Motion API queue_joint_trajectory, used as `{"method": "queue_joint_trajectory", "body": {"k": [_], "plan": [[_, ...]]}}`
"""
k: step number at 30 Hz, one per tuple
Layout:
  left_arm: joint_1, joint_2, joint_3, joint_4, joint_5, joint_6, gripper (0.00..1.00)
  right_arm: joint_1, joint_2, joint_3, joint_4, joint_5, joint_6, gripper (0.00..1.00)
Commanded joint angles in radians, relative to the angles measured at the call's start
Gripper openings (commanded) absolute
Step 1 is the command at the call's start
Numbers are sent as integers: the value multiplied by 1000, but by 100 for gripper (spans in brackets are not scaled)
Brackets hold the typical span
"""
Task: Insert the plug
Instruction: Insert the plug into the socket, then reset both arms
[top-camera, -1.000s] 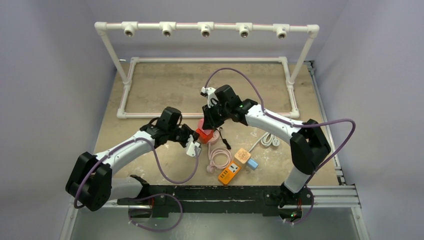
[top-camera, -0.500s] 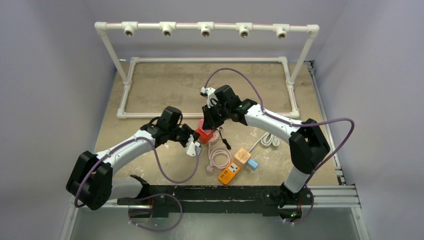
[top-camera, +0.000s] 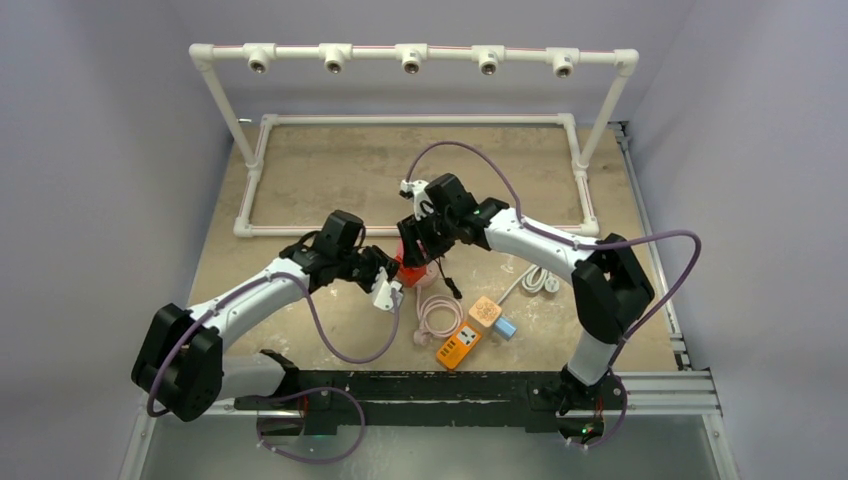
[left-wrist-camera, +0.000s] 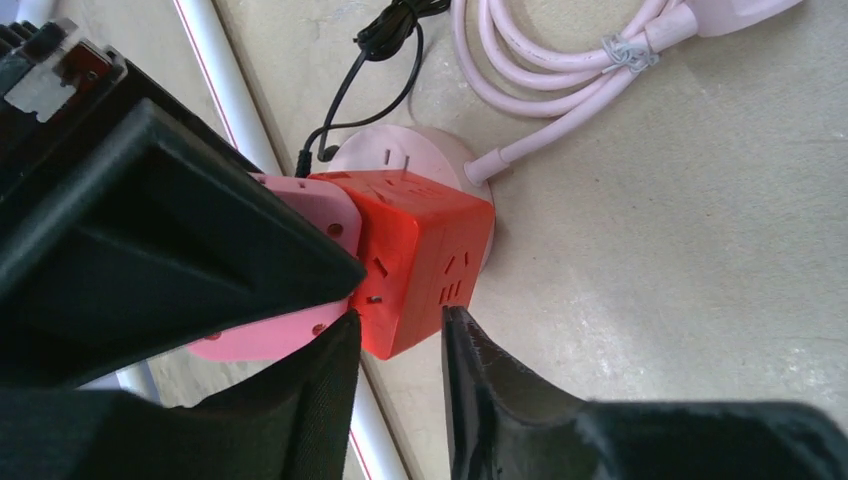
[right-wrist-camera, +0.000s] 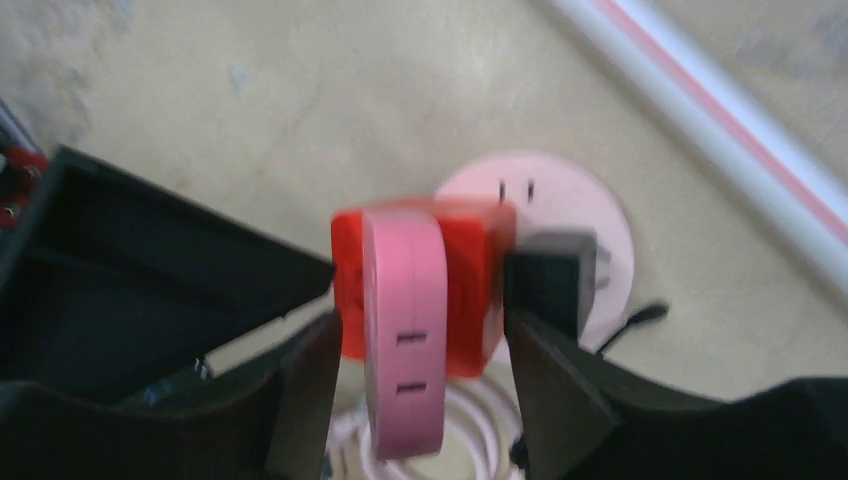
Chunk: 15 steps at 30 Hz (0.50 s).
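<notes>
Tabletop (top-camera: 330, 170) of tan board fills the overhead view, with a white plastic pipe frame (top-camera: 415, 118) across its upper half. The frame's top bar carries five fittings. The two arms meet at centre frame, over a red cube-shaped socket block (top-camera: 408, 268). The left gripper (top-camera: 393, 280) comes at the block from the lower left and the right gripper (top-camera: 418, 250) from the upper right. Lower right of them lie one coiled pink cable (top-camera: 435, 315), one orange power strip (top-camera: 458, 348), one small peach cube adapter (top-camera: 486, 311), one small blue adapter (top-camera: 506, 327) and one coiled white cable.

In the left wrist view the red block stands at centre on a round pink socket base (left-wrist-camera: 420, 155). A flat, rounded pink plug body (left-wrist-camera: 320, 215) lies flush against the block's left face. The left fingers (left-wrist-camera: 320, 400) stand a little apart at the bottom of the frame, with the block's lower corner between their tips. I cannot tell whether they press on it. One thin black cable (left-wrist-camera: 375, 50) runs to the top edge.

The right wrist view is blurred. The red block and the pink plug are at centre, between the right fingers (right-wrist-camera: 550, 390), which are set wide. A black plug (right-wrist-camera: 550, 270) sits on the block's right side. I cannot tell whether the fingers grip.
</notes>
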Motion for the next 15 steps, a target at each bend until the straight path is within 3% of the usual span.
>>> {"method": "queue_joint_trajectory", "body": {"k": [1, 2, 3, 6, 8, 10, 13, 15], "plan": [[-5, -58, 63, -55, -25, -63, 39, 0, -13, 62, -70, 74, -13, 77], [-5, -74, 65, -68, -31, -71, 41, 0, -27, 71, -69, 78, -10, 95], [-5, -91, 63, -79, -37, -79, 45, -1, -46, 77, -67, 84, -6, 98], [-4, -150, 64, -108, -64, -125, 60, -3, -88, 90, -65, 119, 6, 99], [-1, -187, 67, -115, -91, -180, 80, -13, -113, 103, -76, 124, 2, 99], [11, -210, 79, -134, -114, -231, 94, -36, -139, 105, -81, 116, -5, 99], [78, -207, 125, -140, -119, -375, 99, -105, -205, 51, -33, 109, -17, 99], [178, -164, 168, -125, -108, -496, 99, -214, -259, -42, 44, 88, -21, 99]]}}
